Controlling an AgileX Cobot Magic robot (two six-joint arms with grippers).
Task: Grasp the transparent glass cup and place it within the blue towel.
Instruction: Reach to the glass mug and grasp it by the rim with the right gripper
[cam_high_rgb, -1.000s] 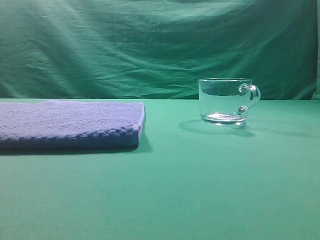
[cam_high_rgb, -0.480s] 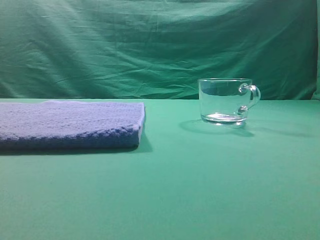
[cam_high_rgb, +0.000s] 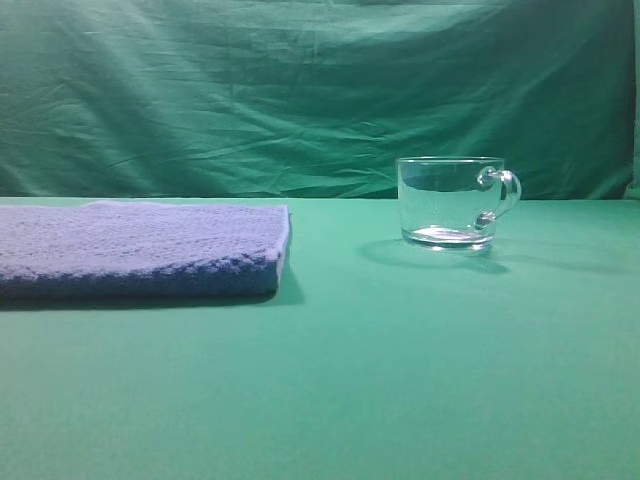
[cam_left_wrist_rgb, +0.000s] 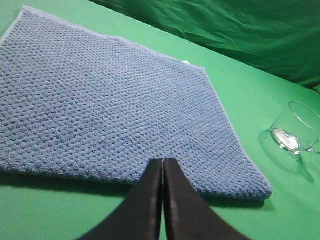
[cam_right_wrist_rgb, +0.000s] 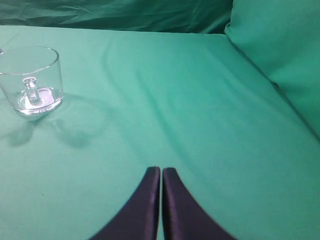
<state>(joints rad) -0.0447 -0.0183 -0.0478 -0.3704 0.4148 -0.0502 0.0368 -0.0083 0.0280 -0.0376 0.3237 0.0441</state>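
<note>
The glass cup (cam_high_rgb: 451, 202) stands upright on the green tablecloth (cam_high_rgb: 400, 380), toward the back right of the table, close to the green curtain (cam_high_rgb: 300, 90). Its little round handle points right. The cup has nothing in it.

The blue towel (cam_high_rgb: 140, 245) lies flat at the left edge of the table, well apart from the cup.

The left gripper (cam_left_wrist_rgb: 163, 162) hangs over the near edge of the towel, its two black fingers pressed together with nothing between them. The right gripper (cam_right_wrist_rgb: 161, 171) hangs over bare cloth, far from the cup, pinched tight and holding nothing too.
</note>
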